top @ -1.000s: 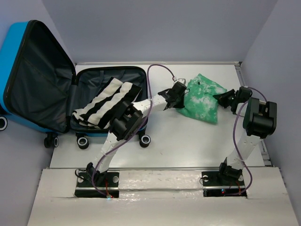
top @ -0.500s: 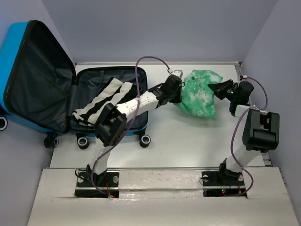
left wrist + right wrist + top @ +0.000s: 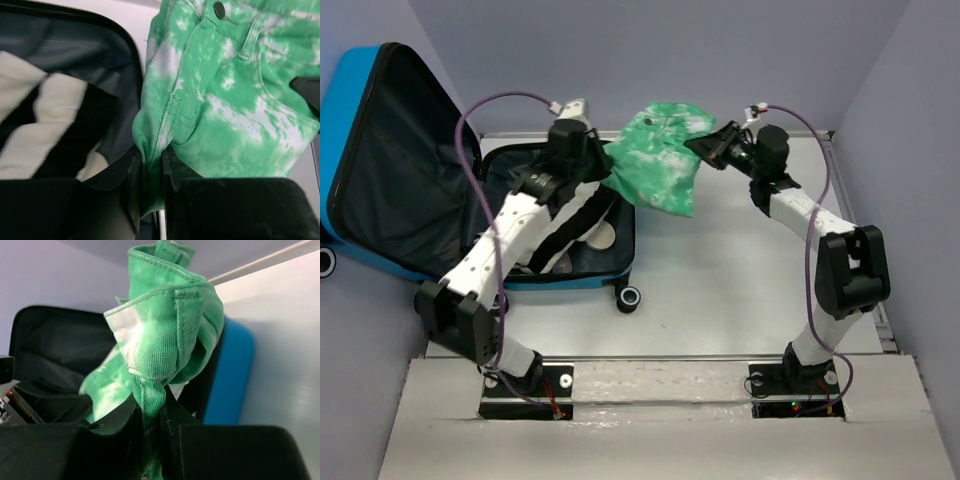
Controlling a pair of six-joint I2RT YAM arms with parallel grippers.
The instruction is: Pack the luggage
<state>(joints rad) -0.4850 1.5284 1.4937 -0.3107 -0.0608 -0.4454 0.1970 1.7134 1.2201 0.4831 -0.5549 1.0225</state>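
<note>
The blue luggage point(image 3: 345, 110) lies open at the left, its black-lined lid point(image 3: 405, 160) propped up and its base point(image 3: 560, 272) flat on the table. A black-and-white striped garment point(image 3: 570, 215) point(image 3: 35, 125) lies in the base. Green tie-dye trousers point(image 3: 660, 160) point(image 3: 225, 100) point(image 3: 160, 340) hang in the air between both arms, over the luggage's right rim. My left gripper point(image 3: 605, 160) point(image 3: 150, 170) is shut on their left edge. My right gripper point(image 3: 705, 148) point(image 3: 150, 415) is shut on a bunched fold at their right edge.
The white table point(image 3: 740, 280) extends right of the luggage. Grey walls close in at the back and both sides. A luggage wheel point(image 3: 628, 297) sticks out at the base's near right corner. Cables loop above both arms.
Both arms have lifted the green trousers off the table and carried them left and back, from the table's middle right to the luggage's right rim.
</note>
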